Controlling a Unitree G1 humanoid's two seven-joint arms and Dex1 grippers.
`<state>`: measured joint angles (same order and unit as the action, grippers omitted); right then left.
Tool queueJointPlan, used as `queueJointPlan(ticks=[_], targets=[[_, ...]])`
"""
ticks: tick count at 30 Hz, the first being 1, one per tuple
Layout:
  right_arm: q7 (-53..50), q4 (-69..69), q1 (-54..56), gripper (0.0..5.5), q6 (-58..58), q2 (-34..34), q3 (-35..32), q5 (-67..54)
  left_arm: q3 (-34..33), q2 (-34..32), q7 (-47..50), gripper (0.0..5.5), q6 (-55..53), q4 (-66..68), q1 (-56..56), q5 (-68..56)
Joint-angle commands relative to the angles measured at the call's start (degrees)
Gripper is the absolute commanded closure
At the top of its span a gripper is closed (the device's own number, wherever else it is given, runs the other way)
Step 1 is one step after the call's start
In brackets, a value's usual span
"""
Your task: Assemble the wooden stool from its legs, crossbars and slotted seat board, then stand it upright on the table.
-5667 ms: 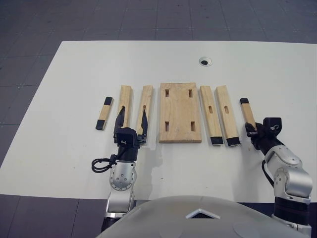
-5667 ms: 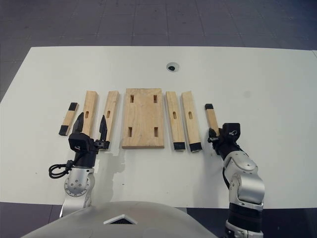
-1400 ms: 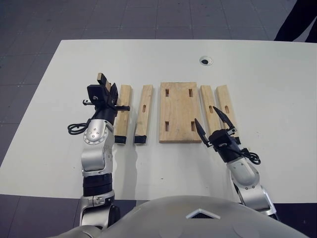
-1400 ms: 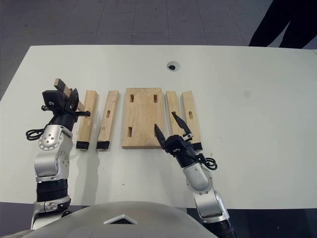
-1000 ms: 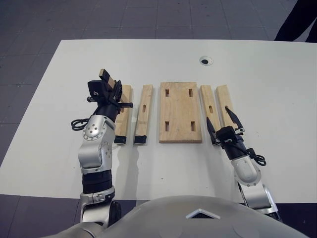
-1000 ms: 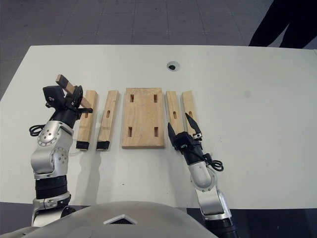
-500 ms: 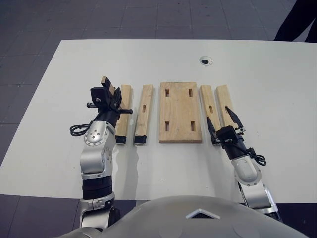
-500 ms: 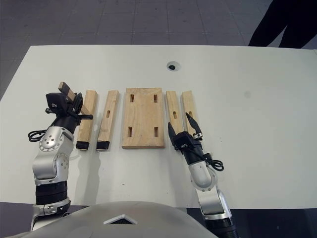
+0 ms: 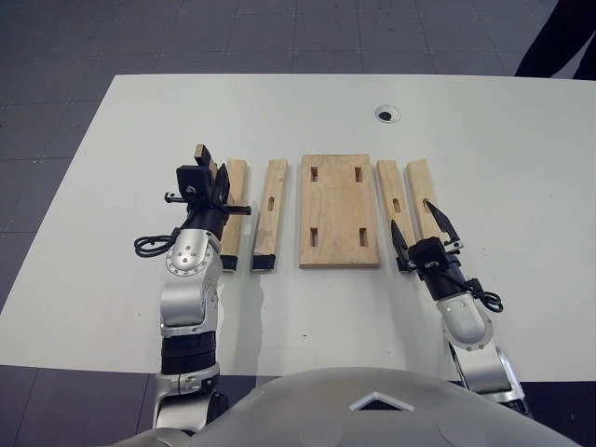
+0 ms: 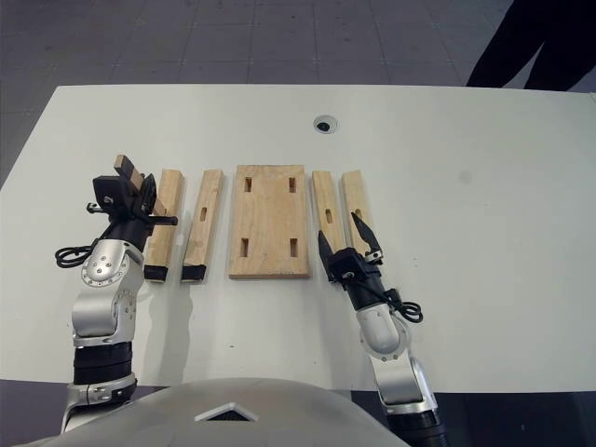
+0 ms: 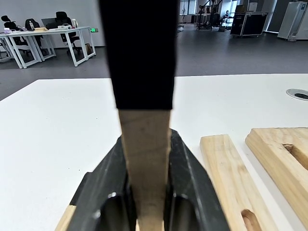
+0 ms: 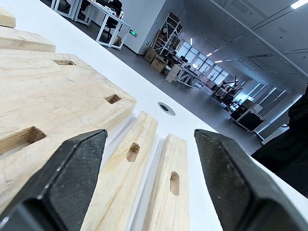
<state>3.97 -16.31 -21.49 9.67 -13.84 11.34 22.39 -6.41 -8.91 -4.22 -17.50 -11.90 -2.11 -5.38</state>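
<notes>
The slotted seat board (image 9: 339,210) lies flat mid-table. Two legs (image 9: 233,209) (image 9: 271,209) lie to its left and two more legs (image 9: 395,209) (image 9: 424,200) to its right. My left gripper (image 9: 200,182) is shut on a short crossbar (image 11: 144,144) with a black end (image 11: 139,48). It holds the crossbar tilted upward, above the far part of the leftmost leg. My right gripper (image 9: 410,214) is open and low over the near ends of the two right legs, with nothing between its fingers (image 12: 62,183).
A round cable hole (image 9: 386,115) sits in the white table (image 9: 521,168) behind the board. Black cables loop beside both wrists. Bare tabletop lies along the near edge and at the far left and right.
My left gripper took the right crossbar, which the right gripper had held; in the last half second it drifted slightly right. The right gripper moved from the table's right side to the right legs.
</notes>
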Motion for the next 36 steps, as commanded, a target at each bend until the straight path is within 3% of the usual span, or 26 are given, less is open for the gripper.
queueJointPlan(ticks=[1, 18, 30, 36], targets=[[-0.37, -0.06, -0.01, 2.17, -0.16, -0.28, -0.48, 0.37, 0.66, 0.6, 0.1, 5.07, 0.24, 1.25, -0.13, 0.4], [-0.61, -1.63, -1.48, 2.17, -0.06, 0.08, -1.57, -0.22, 1.65, -1.22, -0.18, 5.07, 2.91, 3.68, -2.05, 4.26], [-0.79, -2.09, -1.58, 2.17, 0.09, 0.46, -1.65, -0.47, 3.9, -6.16, -8.48, 5.07, -6.4, 3.01, -5.37, 2.11], [-0.53, -1.99, -1.11, 2.17, 0.1, 0.17, -2.08, -0.98, 3.64, -5.27, -8.0, 5.07, -6.25, 4.92, -6.47, 1.44]])
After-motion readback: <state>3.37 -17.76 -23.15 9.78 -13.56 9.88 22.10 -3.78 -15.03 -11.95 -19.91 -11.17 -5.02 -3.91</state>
